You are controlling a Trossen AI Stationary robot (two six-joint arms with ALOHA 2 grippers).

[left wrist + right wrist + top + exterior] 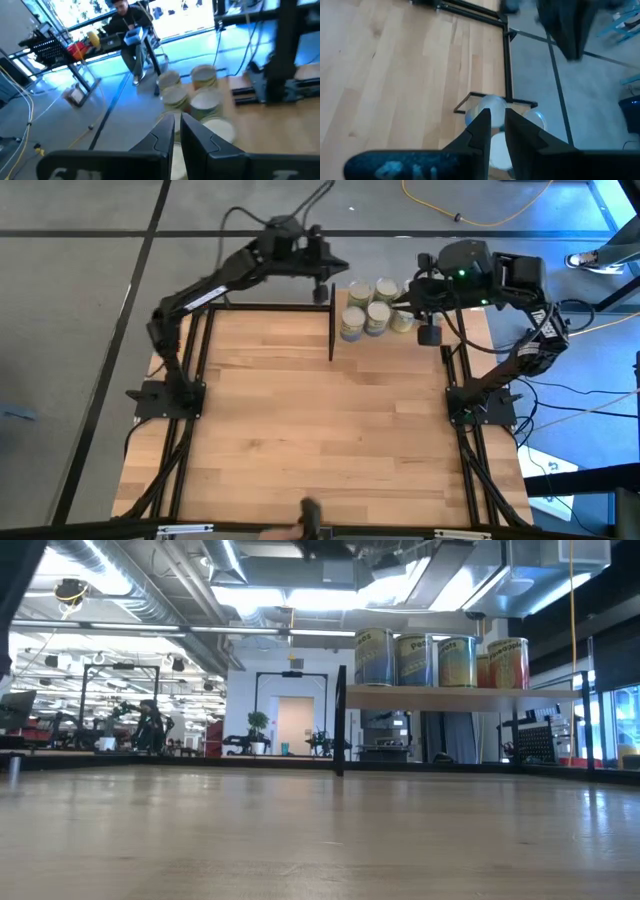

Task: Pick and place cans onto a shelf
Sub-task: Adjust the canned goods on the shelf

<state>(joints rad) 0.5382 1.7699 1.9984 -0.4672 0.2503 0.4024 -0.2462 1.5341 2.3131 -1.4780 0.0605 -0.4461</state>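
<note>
The light-wood shelf [460, 696] stands on black posts at the table's far right [468, 328]. Several cans [377, 318] stand upright on their bases on the shelf's left half; the low view shows them in a row [412, 660]. My left gripper [335, 275] hovers just beyond the shelf's far left corner, shut and empty, with the cans ahead of its fingers [177, 127]. My right gripper [412, 300] is above the cans, slanting down to the left, with its fingers [496, 122] part open and empty and silvery can tops [487, 107] beneath them.
The wooden tabletop [320, 430] stretches from the shelf to the near edge. A black post [331, 330] marks the shelf's left side. A person [130, 25] sits in the room beyond the table's far edge.
</note>
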